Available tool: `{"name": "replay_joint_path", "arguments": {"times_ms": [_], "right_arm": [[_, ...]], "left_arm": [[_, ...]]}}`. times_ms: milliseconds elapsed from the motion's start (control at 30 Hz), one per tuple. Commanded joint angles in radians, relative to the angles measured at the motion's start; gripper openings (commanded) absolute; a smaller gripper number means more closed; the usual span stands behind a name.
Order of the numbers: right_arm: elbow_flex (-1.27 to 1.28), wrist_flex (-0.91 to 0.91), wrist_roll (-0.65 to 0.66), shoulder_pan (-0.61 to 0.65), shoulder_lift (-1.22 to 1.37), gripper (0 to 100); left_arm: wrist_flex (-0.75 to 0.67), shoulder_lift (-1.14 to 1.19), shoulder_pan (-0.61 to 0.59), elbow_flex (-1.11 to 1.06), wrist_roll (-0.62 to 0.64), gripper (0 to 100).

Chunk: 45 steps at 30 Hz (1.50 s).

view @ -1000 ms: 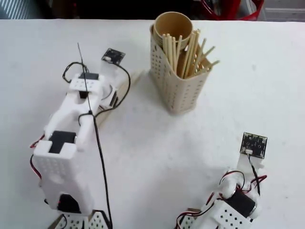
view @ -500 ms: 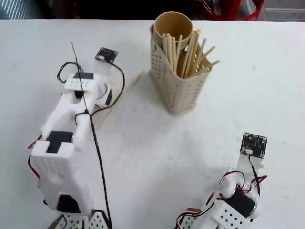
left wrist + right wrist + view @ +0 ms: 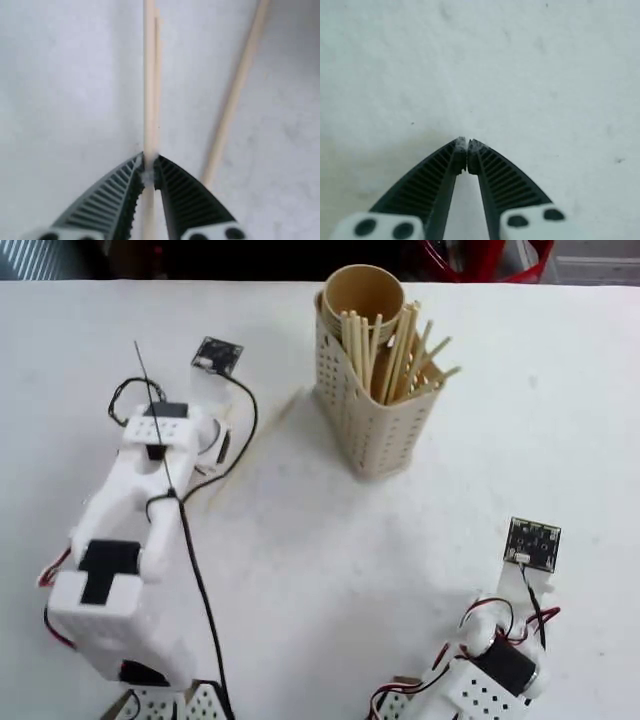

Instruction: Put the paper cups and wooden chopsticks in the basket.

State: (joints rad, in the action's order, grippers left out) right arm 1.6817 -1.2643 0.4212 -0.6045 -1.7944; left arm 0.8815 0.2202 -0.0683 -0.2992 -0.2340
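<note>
In the high view the left gripper's fingers are hidden under the left arm (image 3: 150, 475), and the right arm (image 3: 495, 675) is cut off at the frame edge, well apart from the basket (image 3: 375, 435). One chopstick (image 3: 275, 421) is seen on the table (image 3: 330, 570) just left of the basket, partly covered by the arm; whether it is the clamped one cannot be told.

In the left wrist view the left gripper (image 3: 149, 172) is pinched on a wooden chopstick (image 3: 149, 75), whose far end is cut off by the frame edge. A second chopstick (image 3: 234, 95) lies on the table just beside it, apart from the fingers. The right gripper (image 3: 466, 150) is pressed together with nothing between its tips, over bare table.

A paper cup (image 3: 345, 285) is stood in the basket at its far end, and a bundle of chopsticks (image 3: 395, 355) is leaned in beside it.

Since the earlier frames the left arm has been drawn farther from the basket; the right arm is unchanged.
</note>
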Motion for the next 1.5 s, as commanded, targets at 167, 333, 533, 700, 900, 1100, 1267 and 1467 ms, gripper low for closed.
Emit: {"name": "replay_joint_path", "arguments": {"times_ms": [167, 333, 533, 700, 900, 1100, 1267, 1467], "right_arm": [[0.009, -0.005, 0.009, -0.002, -0.007, 1.9], [0.009, -0.005, 0.009, -0.002, -0.007, 1.9], [0.009, -0.005, 0.009, -0.002, -0.007, 1.9], [0.009, -0.005, 0.009, -0.002, -0.007, 1.9], [0.009, -0.005, 0.009, -0.002, -0.007, 1.9], [0.009, -0.005, 0.009, -0.002, -0.007, 1.9], [0.009, -0.005, 0.009, -0.002, -0.007, 1.9], [0.009, -0.005, 0.009, -0.002, -0.007, 1.9]], "left_arm": [[-0.051, -0.446, 0.059, -0.114, 0.135, 2], [-0.052, -0.650, 0.220, -0.051, 0.060, 2], [-0.160, -0.751, 0.441, 0.176, -0.002, 2], [-0.344, -0.667, 0.657, 0.288, -0.101, 2], [-0.381, -0.390, 0.783, 0.482, -0.273, 2], [-0.379, -0.194, 0.722, 0.631, -0.095, 2], [-0.381, -0.145, 0.662, 0.638, 0.078, 2], [-0.382, -0.142, 0.627, 0.638, 0.150, 2]]}}
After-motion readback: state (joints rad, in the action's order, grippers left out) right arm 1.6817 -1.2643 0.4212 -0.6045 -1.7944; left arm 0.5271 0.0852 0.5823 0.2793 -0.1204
